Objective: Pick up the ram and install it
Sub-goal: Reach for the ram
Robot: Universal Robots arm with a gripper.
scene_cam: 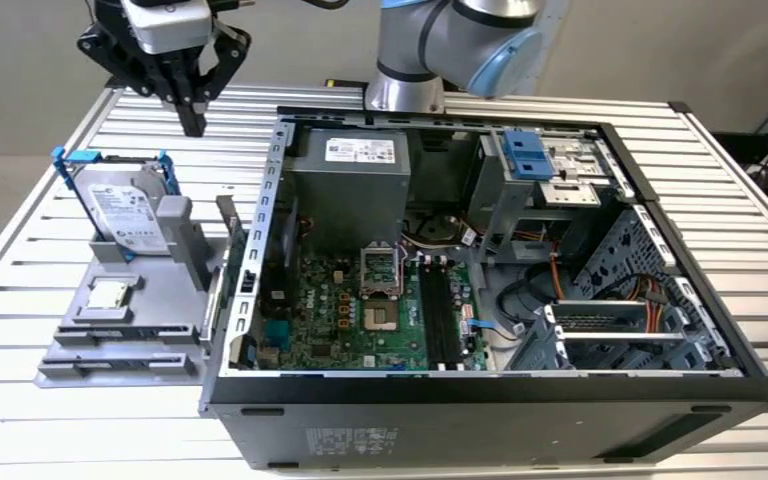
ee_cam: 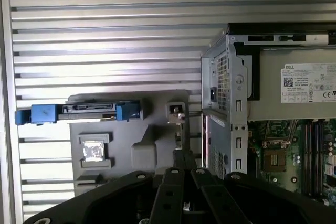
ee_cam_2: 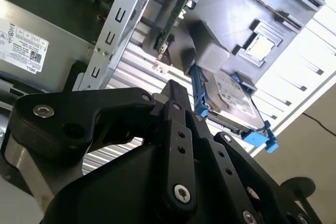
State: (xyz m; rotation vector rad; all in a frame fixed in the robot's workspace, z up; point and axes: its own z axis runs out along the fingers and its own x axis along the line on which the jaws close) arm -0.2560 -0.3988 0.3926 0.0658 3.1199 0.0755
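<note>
end effector (scene_cam: 195,126) closed; ram (ee_cam_2: 172,22) untouched

Silver-grey arm (scene_cam: 404,85), pale blue joint caps (scene_cam: 507,58) catching the light, white wrist block (scene_cam: 171,25), matte black gripper (scene_cam: 193,122), broad rounded links, silver screw heads (ee_cam_2: 181,193) dotting the slim black fingers (ee_cam_2: 176,129)

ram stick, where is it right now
The ram stands on edge in the grey holder on the exterior view's left, in front of the hard drive and the CPU.
</note>
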